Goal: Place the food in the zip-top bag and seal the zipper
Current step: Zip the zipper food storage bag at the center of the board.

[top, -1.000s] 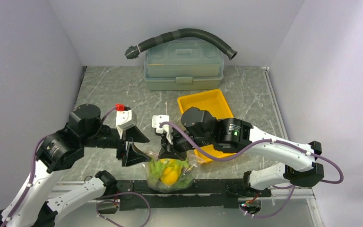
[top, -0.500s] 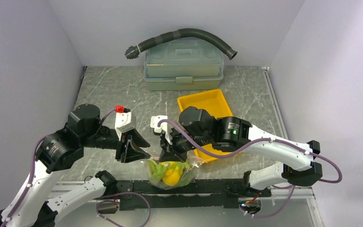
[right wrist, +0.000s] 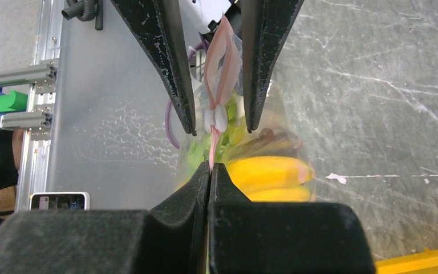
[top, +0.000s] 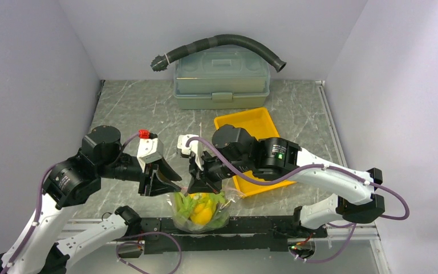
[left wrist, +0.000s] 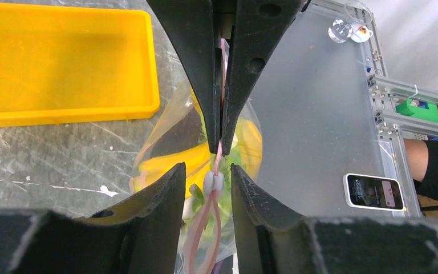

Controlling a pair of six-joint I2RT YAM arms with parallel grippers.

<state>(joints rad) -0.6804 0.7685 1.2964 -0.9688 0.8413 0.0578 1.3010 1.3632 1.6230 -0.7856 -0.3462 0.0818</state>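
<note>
Grey marbled counter (top: pixel 131 108), middle of near edge: the left gripper (left wrist: pixel 207 171) is held narrowly open astride the white slider (left wrist: pixel 214 181). The right gripper (right wrist: pixel 210 168) is clamped on the zipper (right wrist: pixel 213 145). The zip-top bag (top: pixel 228 200), food (top: pixel 204 211) enclosed, is hung beneath both.

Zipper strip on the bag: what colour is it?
The zipper is pale pink, clearest in the right wrist view.

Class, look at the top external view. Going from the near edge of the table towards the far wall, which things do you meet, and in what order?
zip-top bag → yellow tray → grey-green lidded box. The black hose overlaps the box, so it is left out.
</note>
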